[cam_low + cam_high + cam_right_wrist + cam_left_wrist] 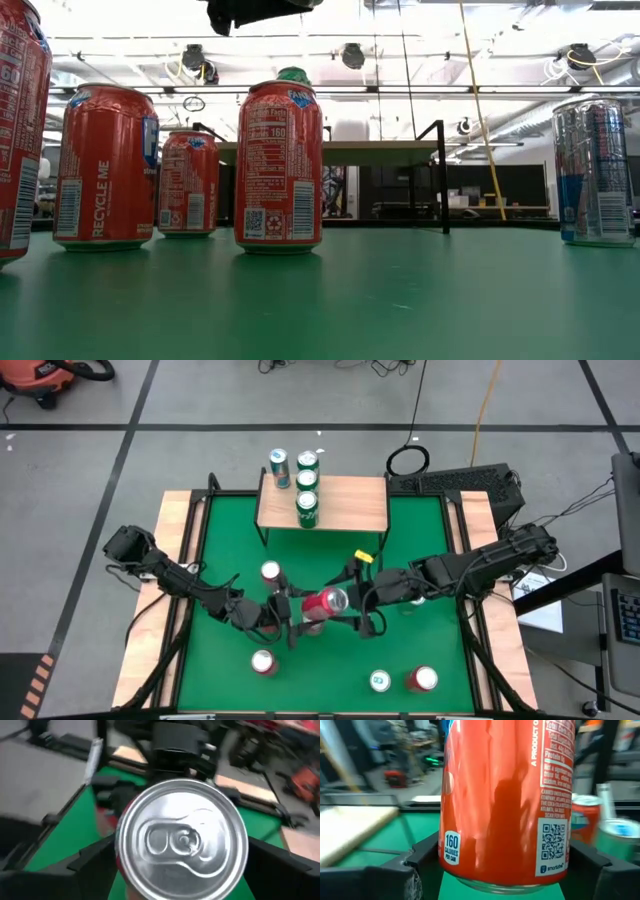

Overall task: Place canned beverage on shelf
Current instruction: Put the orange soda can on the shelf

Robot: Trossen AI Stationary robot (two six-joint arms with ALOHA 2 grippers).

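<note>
High view: both tools point(300, 622) point(352, 612) clasp red can point(324, 603) mid-table, clear of shelf point(350, 505).

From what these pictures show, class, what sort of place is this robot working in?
Probably a robotics lab or workshop: a bare grey floor marked with black tape lines, loose black cables trailing over it, and an orange shop vacuum beyond the green-topped table.

Floor point(200, 400): grey, crossed by dark tape lines.
Cable point(487, 400): yellow, trailing across the floor.
Vacuum point(45, 378): orange, in a corner.
Ceiling lights point(120, 45): long bright strips.
</note>
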